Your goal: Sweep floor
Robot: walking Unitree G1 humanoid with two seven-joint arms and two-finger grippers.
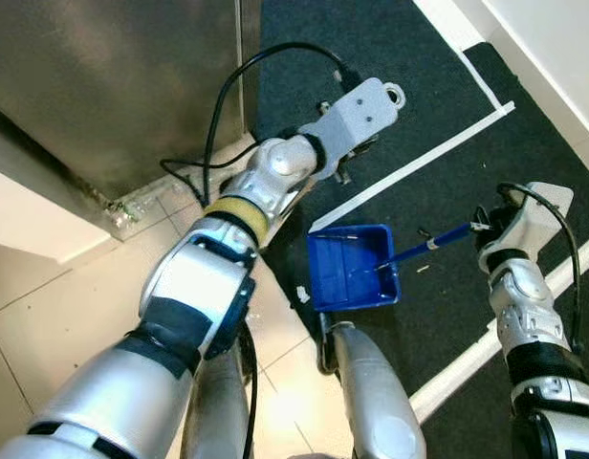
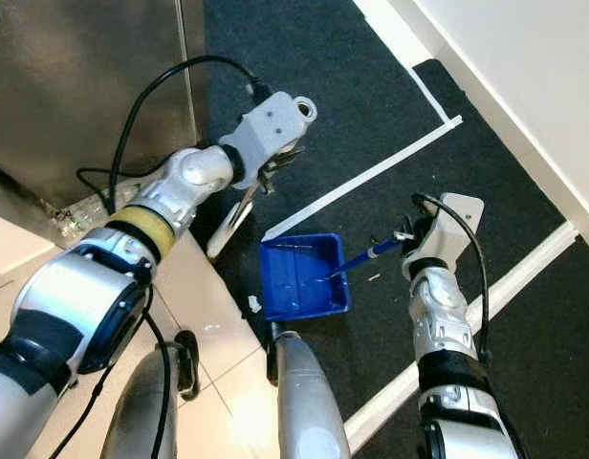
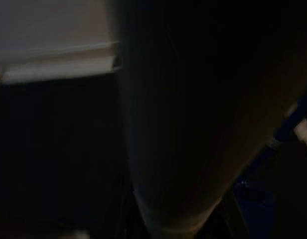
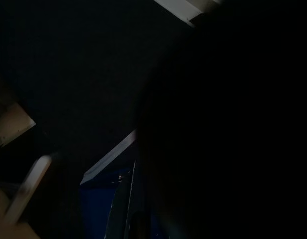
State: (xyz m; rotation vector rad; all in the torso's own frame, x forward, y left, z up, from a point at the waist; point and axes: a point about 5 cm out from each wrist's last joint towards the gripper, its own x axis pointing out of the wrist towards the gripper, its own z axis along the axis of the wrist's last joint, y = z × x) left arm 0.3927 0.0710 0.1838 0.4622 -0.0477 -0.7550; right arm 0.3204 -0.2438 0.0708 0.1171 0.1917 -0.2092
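The blue dustpan (image 1: 353, 268) lies on the dark carpet (image 1: 390, 105), just beside the edge of the pale tiles (image 1: 55, 296), with its open side toward the tiles. Its long blue handle (image 1: 433, 243) goes to the right hand (image 1: 488, 229), which seems to be grasping it, though the fingers are too small to see clearly. The left hand (image 1: 347, 158) is out over the carpet close to the steel cabinet (image 1: 113, 86), above a pale stick (image 2: 229, 228) that is probably the broom; whether it is clenched on it I cannot tell.

The pan looks almost empty (only some faint marks inside). A small white scrap lies on the carpet near the pan, and little bits (image 1: 424, 269) on the carpet beside the handle, so I judge the sweeping is at an early or middle stage, and the gathering is mostly left to do.

The pan is smooth, hard plastic, rectangular with low walls. The carpet is rough and dark, crossed by white tape lines (image 1: 419, 163). The tiles are glossy, and the cabinet is brushed metal.
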